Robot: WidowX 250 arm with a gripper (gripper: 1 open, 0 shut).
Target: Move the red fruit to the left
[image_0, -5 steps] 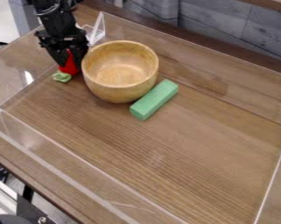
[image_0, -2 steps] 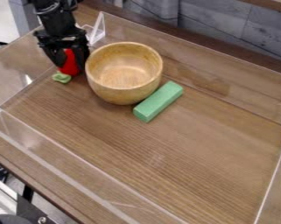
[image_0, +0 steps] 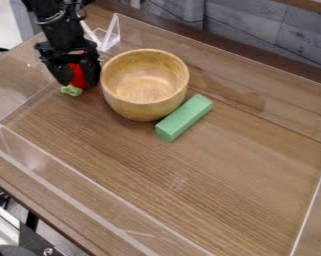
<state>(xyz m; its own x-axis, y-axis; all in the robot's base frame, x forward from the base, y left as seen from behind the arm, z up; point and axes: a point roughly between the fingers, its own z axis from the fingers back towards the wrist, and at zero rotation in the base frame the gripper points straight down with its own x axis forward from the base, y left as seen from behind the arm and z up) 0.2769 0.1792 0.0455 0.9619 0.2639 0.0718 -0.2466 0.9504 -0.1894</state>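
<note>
Red fruit (image_0: 79, 77), right there between the tips of the pincer (image_0: 75, 72)! Jaws spread, not yet clamped by the look of it. Probably light, firm and a touch slippery on that round skin; best to pinch across the fat middle, clear of the leafy end. Close beside the pincer, the wooden bowl (image_0: 145, 108), a likely snag. Past that, the green block (image_0: 184, 117).

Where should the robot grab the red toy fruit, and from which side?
Probably around the red fruit's round middle, from above: the wooden bowl sits close on one side, and the green leafy end looks small to pinch.
</note>
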